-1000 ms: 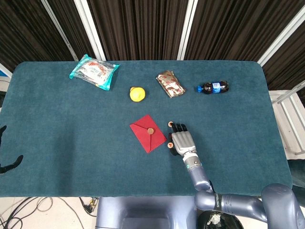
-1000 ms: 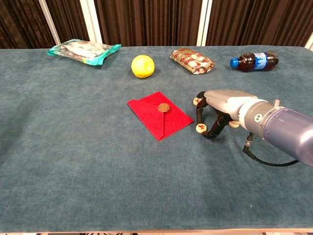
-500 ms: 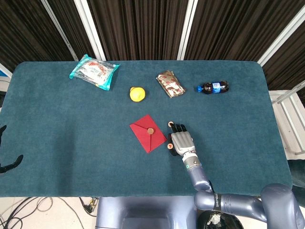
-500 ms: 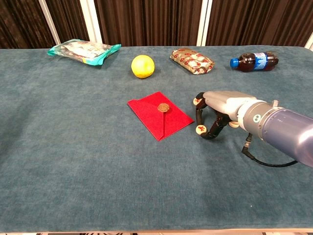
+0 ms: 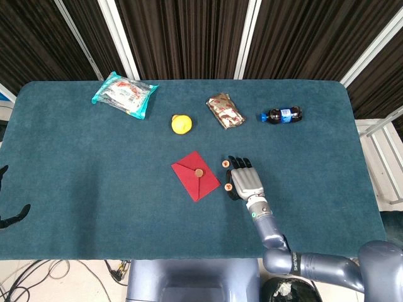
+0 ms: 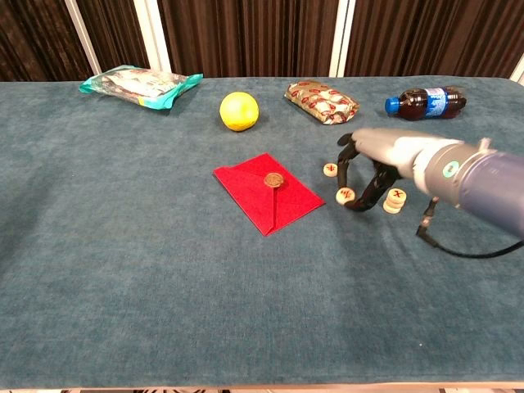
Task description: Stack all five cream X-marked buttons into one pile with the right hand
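Right now the right hand [image 6: 372, 168] hangs lifted just right of the red envelope [image 6: 268, 191], fingers curled downward and apart; it looks to pinch one cream X-marked button [image 6: 345, 196] at its thumb-side tip, though from the chest view I cannot tell for sure whether that button is held or only touched. A second button [image 6: 330, 169] lies flat just off the envelope's right corner, toward the far side; a short pile [image 6: 395, 200] of what looks like two or three buttons sits further right of the envelope, under the hand's outer side; exact count too small to read.

Step in hand, as I judge it: carry the pinched button rightward away from the envelope and set it on the pile. To do it well: keep it level, centre it over the pile before lowering, release gently so the stack is not knocked; mind the curled fingers brushing the pile. Loose button beside the envelope goes after.

Left hand [image 5: 12, 214] barely shows at frame edge, far left of the envelope; state unclear.
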You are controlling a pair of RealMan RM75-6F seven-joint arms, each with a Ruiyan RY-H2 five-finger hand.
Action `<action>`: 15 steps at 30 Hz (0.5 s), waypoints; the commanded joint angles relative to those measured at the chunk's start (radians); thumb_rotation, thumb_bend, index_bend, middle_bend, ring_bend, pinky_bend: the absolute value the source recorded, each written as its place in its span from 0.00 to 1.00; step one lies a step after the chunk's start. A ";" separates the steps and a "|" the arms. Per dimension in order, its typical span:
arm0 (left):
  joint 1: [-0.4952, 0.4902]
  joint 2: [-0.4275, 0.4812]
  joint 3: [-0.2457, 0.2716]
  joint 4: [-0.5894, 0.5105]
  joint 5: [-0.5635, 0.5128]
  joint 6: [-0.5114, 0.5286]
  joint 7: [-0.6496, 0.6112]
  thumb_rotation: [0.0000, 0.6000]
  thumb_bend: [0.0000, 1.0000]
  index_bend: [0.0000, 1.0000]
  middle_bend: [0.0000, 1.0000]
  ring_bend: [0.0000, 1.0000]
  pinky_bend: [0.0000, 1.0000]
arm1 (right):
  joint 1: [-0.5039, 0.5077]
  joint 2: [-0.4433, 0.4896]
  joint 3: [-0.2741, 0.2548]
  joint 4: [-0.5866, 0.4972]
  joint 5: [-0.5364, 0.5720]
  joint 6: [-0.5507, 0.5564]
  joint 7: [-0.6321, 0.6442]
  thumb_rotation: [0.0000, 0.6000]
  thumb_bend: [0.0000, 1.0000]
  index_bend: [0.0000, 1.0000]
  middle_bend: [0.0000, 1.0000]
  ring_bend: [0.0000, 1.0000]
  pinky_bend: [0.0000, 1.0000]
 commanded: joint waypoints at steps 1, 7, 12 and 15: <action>0.000 0.000 0.000 -0.001 0.000 0.001 0.000 1.00 0.20 0.10 0.00 0.00 0.00 | -0.003 0.053 0.003 -0.040 0.002 -0.011 0.003 1.00 0.40 0.54 0.00 0.00 0.00; 0.000 -0.001 0.000 -0.002 0.000 0.001 0.003 1.00 0.20 0.10 0.00 0.00 0.00 | -0.007 0.129 -0.012 -0.070 0.022 -0.020 -0.011 1.00 0.40 0.54 0.00 0.00 0.00; 0.000 -0.002 0.000 -0.002 0.000 0.002 0.005 1.00 0.20 0.10 0.00 0.00 0.00 | -0.015 0.169 -0.026 -0.075 0.041 -0.045 0.007 1.00 0.40 0.54 0.00 0.00 0.00; 0.001 -0.003 0.000 -0.002 0.002 0.004 0.006 1.00 0.20 0.10 0.00 0.00 0.00 | -0.019 0.178 -0.038 -0.066 0.044 -0.058 0.022 1.00 0.40 0.54 0.00 0.00 0.00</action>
